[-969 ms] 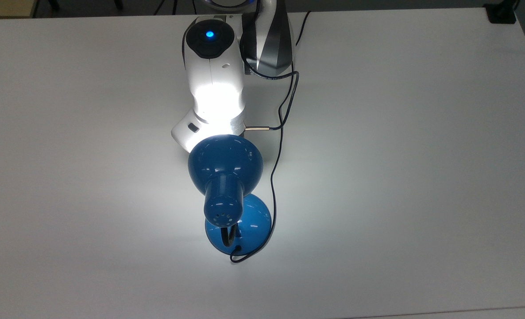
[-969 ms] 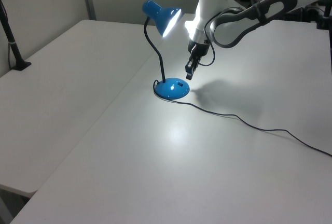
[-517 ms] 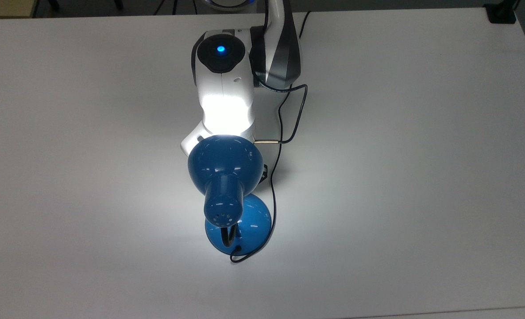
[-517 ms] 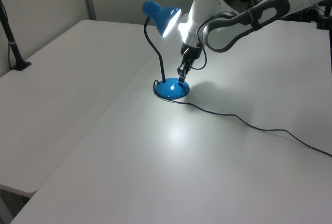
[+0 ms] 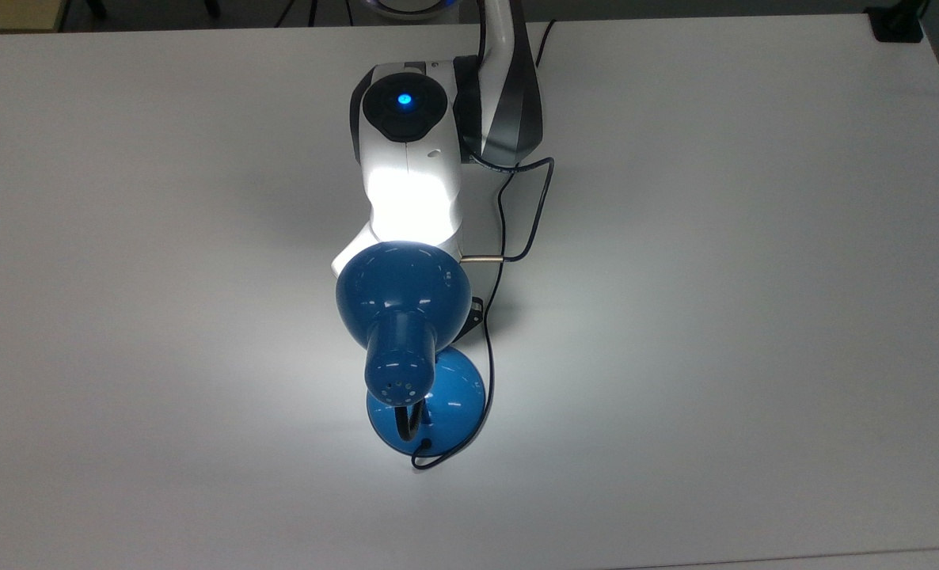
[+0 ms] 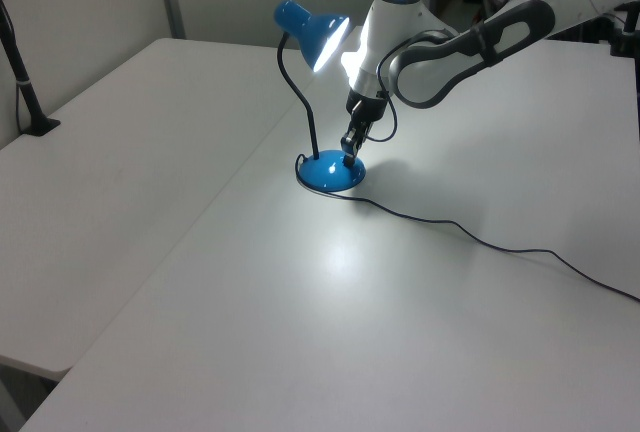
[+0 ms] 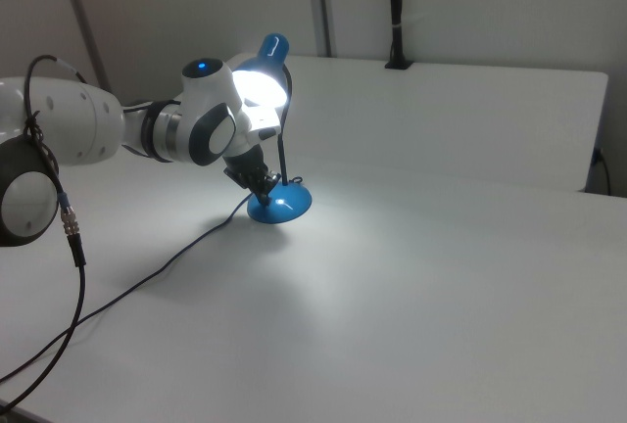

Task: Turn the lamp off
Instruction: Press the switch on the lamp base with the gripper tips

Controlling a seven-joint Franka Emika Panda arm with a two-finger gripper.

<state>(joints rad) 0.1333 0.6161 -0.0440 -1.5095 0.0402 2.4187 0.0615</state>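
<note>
Lamp: the lamp (image 6: pixel 318 82) stands near the middle of the white table (image 6: pixel 200 282), lit, its blue shade throwing a bright pool on the table and on my wrist; the round base (image 6: pixel 331 171) sits flat, with the thin black cord (image 6: pixel 470 235) trailing off toward the left view's right.

Risk: I judge the base is light, so a push that lands off the switch (image 6: pixel 343 161) or comes in at a slant could slide or tip the lamp instead of clicking it. My arm is close under the shade, so a careless lift could knock the gooseneck. The cord beside the base could snag.

Position: my hand (image 6: pixel 348 152) hangs tip-down right over the base's top, at or just above the small dark switch; whether it touches I cannot tell.

Hand: my fingers are together.
</note>
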